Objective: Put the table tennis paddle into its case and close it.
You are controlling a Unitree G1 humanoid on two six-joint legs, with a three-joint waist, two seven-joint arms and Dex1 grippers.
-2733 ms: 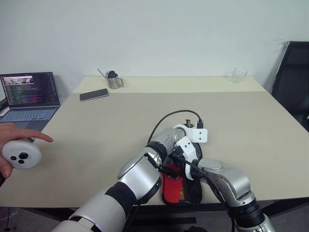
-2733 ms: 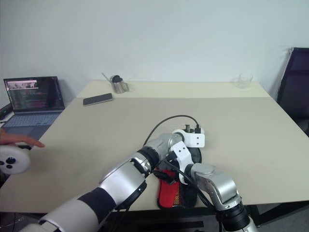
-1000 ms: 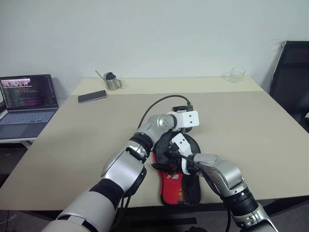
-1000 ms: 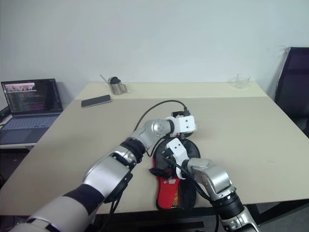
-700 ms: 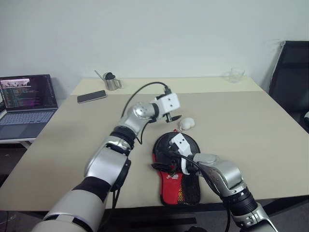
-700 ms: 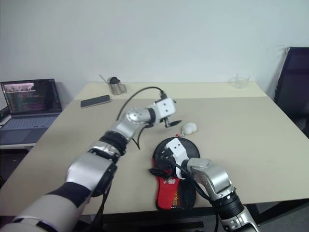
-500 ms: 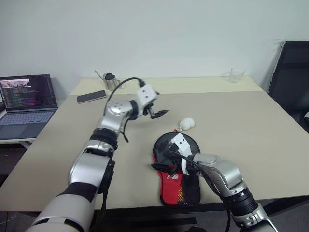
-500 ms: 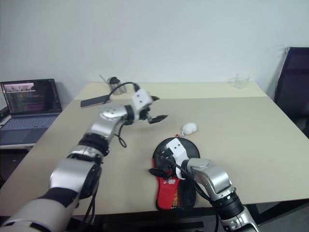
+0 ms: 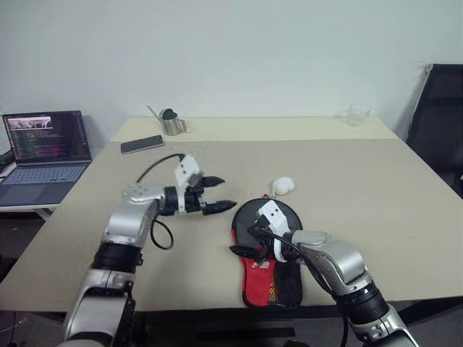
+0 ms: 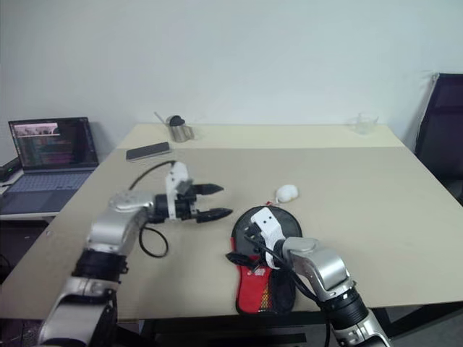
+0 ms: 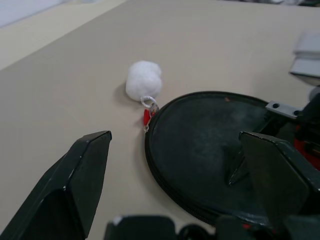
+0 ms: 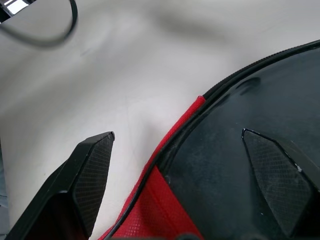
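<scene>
The case lies flat near the table's front edge, with its black round part farther from me and its red part nearer. A red zip pull sits at the black part's rim, tied to a white fluffy ball. The table tennis paddle is hidden. My right gripper is open and low over the case's left edge; in the right wrist view one finger is above the black fabric and the other above the table. My left gripper is open, empty, and apart from the case on its left.
A laptop stands at the far left. A phone and a metal cup lie at the back left, and a glass at the back right. A black chair stands beyond the table's right edge.
My left arm has lifted off the case and swung left, uncovering the black part and the white ball. The right gripper has stayed over the case. A hand holding a controller has gone.
</scene>
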